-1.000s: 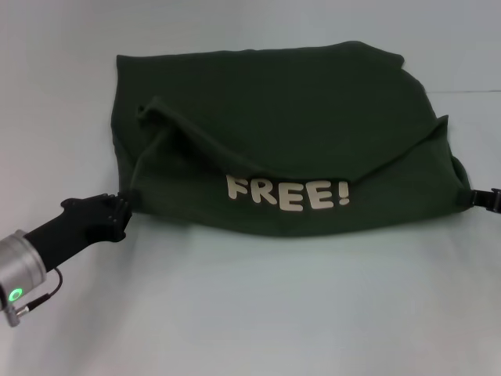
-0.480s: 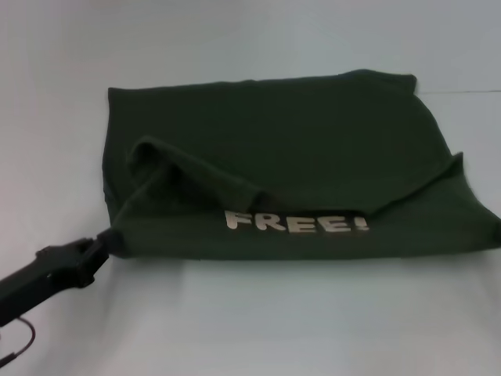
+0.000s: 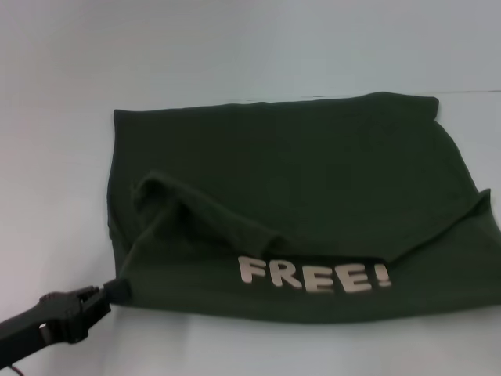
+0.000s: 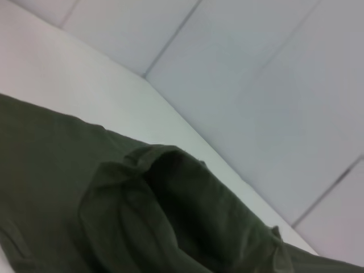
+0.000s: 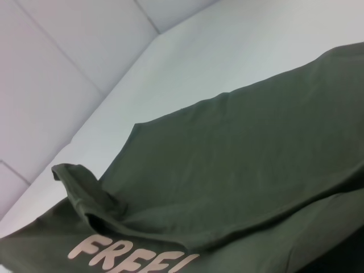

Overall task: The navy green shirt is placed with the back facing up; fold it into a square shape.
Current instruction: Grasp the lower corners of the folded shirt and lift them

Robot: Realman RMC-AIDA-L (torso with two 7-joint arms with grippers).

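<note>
Shirt [image 3: 297,188] lies on the white table [image 3: 235,55], its near edge turned over with the cream "FREE!" lettering [image 3: 313,276] exposed. Left gripper [image 3: 106,294] pinches the near-left corner. Right gripper is out of the head view; its fingers are nearly closed on the shirt.

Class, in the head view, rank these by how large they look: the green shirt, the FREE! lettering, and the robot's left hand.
Largest to smallest:
1. The navy green shirt, by far.
2. The FREE! lettering.
3. The left hand, pinching the shirt's near corner; it sits closer to the camera, so the gap with the lettering is unsure.
</note>
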